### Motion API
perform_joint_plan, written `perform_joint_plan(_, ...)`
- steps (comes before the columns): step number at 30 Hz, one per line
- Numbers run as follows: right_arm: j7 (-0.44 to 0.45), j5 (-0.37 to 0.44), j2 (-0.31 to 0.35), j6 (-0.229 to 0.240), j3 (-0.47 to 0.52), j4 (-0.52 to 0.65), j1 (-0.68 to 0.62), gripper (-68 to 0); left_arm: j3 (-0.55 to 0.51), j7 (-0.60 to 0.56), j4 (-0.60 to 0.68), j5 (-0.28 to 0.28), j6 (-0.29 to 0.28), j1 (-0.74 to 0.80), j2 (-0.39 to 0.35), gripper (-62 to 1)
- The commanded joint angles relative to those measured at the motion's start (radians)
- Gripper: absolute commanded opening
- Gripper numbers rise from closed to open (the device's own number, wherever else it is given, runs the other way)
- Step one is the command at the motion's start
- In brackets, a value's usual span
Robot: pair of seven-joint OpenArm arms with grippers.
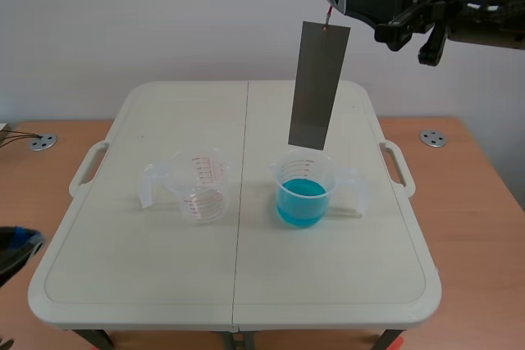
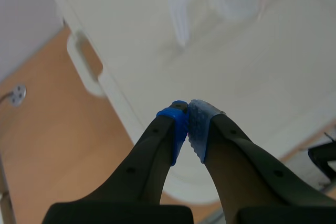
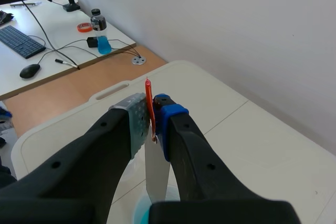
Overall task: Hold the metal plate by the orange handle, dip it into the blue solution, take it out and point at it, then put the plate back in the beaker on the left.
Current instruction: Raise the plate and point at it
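Hanging near-upright from the right gripper (image 3: 151, 114), clamped on its orange handle (image 3: 148, 94), the metal plate (image 1: 318, 86) ends just above the blue solution (image 1: 302, 201); the left gripper (image 2: 188, 114) sits closed, empty

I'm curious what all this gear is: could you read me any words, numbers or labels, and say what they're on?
No text here reads clearly.
On the empty beaker: red scale lines and figures, too small to read.
On the beaker of blue solution: no print visible.
On the metal plate: none.
On the bottle on the far desk: label too small to read.
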Motion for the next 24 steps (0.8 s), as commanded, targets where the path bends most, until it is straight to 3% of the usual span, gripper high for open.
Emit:
perform_joint_plan(1,0.016,0.015,0.013,0.011,0.005,0.023,0.018,-66.0,-0.013,-0.029,0.000,-0.004,0.006,0.066,0.016,-58.2)
perform_joint_plan(8,0.011,0.015,0.013,0.011,0.004,0.023,0.045,-66.0,-0.026,-0.089,-0.004,-0.004,0.007,0.343,0.048,-58.2)
perform_joint_plan(19,-0.007,0.015,0.008,0.011,0.002,0.023,0.120,-66.0,-0.025,-0.093,-0.040,0.003,0.005,0.483,0.288,-58.2)
perform_joint_plan(24,-0.007,0.015,0.007,0.011,-0.013,0.023,0.164,-66.0,-0.025,-0.091,-0.065,0.040,0.005,0.490,0.383,-58.2)
